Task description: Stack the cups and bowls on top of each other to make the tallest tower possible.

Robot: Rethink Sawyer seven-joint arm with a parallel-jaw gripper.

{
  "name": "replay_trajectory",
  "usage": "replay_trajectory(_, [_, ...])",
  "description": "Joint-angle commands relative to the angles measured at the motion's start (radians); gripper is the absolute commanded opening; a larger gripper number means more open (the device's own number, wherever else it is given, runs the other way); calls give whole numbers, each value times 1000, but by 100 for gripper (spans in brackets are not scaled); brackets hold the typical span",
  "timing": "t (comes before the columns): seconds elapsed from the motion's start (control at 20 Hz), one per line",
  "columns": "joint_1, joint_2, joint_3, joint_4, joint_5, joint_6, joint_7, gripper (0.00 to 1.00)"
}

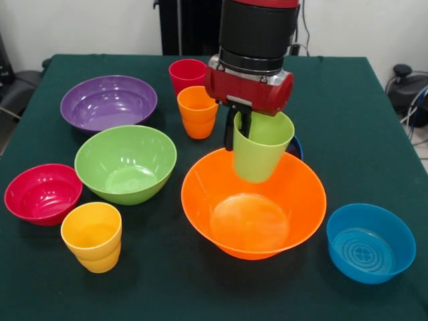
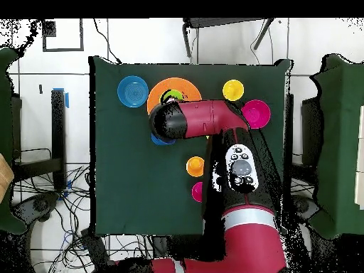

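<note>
The light green cup [image 1: 261,155] is held upright by the gripper [image 1: 241,127], one dark finger [image 1: 230,134] lying outside the cup's wall and the other inside the rim, so the hand is clamped on the cup's lip. The cup hangs over the far side of the large orange bowl [image 1: 294,194], its base below the bowl's rim but apparently clear of the floor; contact cannot be confirmed. The orange bowl is taken as the landmark for everything else.

The dark blue bowl [image 1: 296,145] is just behind the orange bowl, mostly hidden by the cup. The light blue bowl [image 1: 371,242] is beside it on one side, and the lime green bowl [image 1: 126,162] is beside it on the other, with the red bowl [image 1: 43,192] and the yellow cup [image 1: 92,235] beyond that. The orange cup [image 1: 196,111], the red cup [image 1: 187,75] and the purple bowl [image 1: 109,101] are further back. On the green table [image 1: 348,100] no tower has been built yet; in the overhead view part of the scene is covered by the arm [image 2: 213,121].

Several risks are judged from here. A cup released off-centre could slide down the glossy curved wall and tip over. A grip on one wall only may let the cup swing or be dragged as the fingers are withdrawn. A cup seated upright inside the bowl adds little height to a tower
</note>
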Motion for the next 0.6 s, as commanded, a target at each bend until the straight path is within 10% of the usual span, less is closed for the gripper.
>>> replay_trajectory(0.05, [-1, 45, 73, 85, -120, -73, -158, 0])
replay_trajectory(0.6, [-9, 45, 65, 105, -162, -60, -143, 0])
